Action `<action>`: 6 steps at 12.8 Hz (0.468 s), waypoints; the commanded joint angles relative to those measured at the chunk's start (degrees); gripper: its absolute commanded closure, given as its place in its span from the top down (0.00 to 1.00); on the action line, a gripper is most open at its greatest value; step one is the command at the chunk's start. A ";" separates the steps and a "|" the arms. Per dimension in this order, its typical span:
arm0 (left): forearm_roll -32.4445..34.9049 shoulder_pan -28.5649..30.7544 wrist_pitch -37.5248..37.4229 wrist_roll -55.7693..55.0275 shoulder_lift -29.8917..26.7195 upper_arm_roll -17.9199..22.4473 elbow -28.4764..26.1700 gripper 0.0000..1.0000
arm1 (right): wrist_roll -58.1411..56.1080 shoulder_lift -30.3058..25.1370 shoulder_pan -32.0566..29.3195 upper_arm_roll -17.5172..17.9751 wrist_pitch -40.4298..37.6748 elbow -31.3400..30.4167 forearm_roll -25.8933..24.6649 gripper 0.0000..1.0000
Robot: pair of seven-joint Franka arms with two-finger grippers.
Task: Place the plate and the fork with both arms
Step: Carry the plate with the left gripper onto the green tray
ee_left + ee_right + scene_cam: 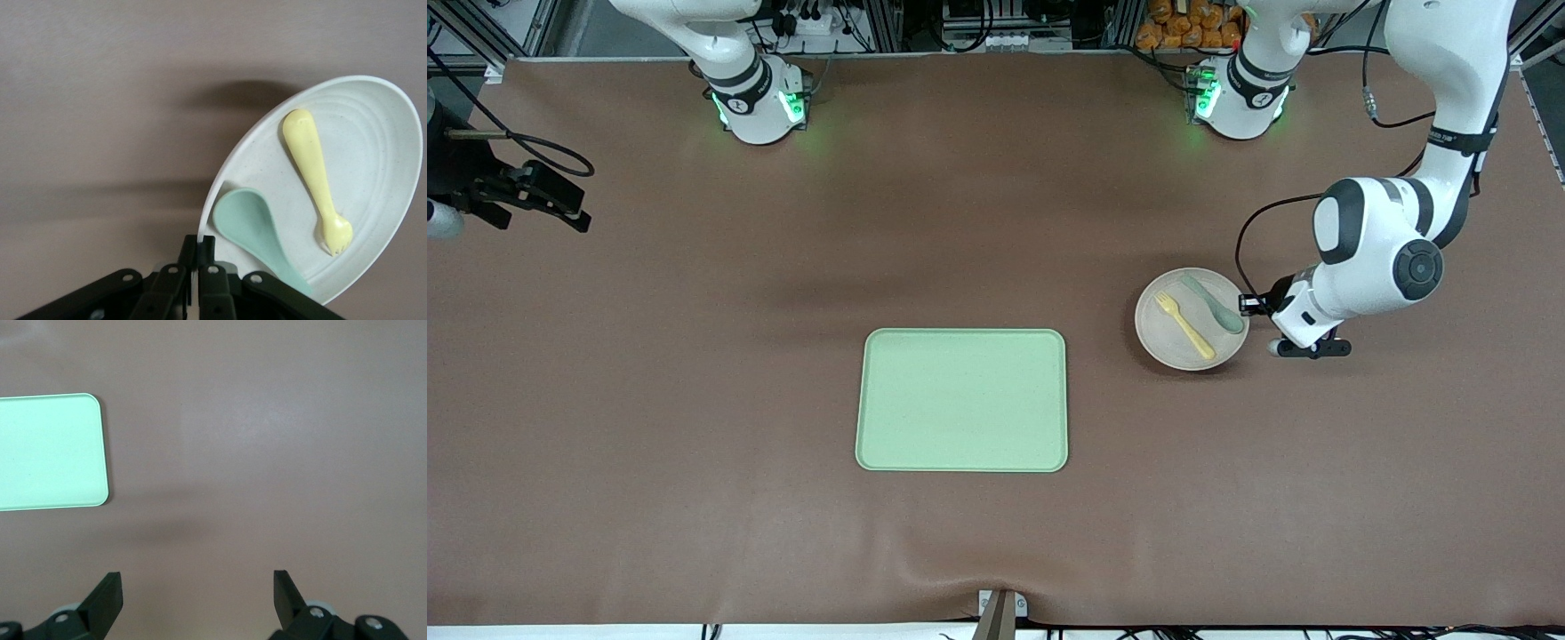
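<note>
Left wrist view shows your left gripper [198,257] pinched shut on the rim of the plate [373,133], with the fork [313,175] and a green spoon [257,233] lying loose on it. In the front view the plate is held above the desk [694,356] toward the left arm's end, well apart from the tray [960,400]. Move gently and keep the plate level, since a one-edge grip will likely tip it and slide the cutlery off. Bare desk lies between plate and tray, so your path looks free. Your right gripper [198,597] waits with fingers wide apart over bare desk at the right arm's end.
</note>
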 commanded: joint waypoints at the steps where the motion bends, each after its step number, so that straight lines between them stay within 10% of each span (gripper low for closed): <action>1: -3.55 0.60 -4.64 3.85 -0.88 -0.37 3.68 0.00 | 0.07 -0.82 -0.77 0.34 0.06 -1.00 0.80 1.00; 6: -8.03 -3.96 -19.23 -2.98 10.69 -1.68 28.17 0.00 | 0.07 -0.82 -0.68 0.34 -0.02 -1.00 0.80 1.00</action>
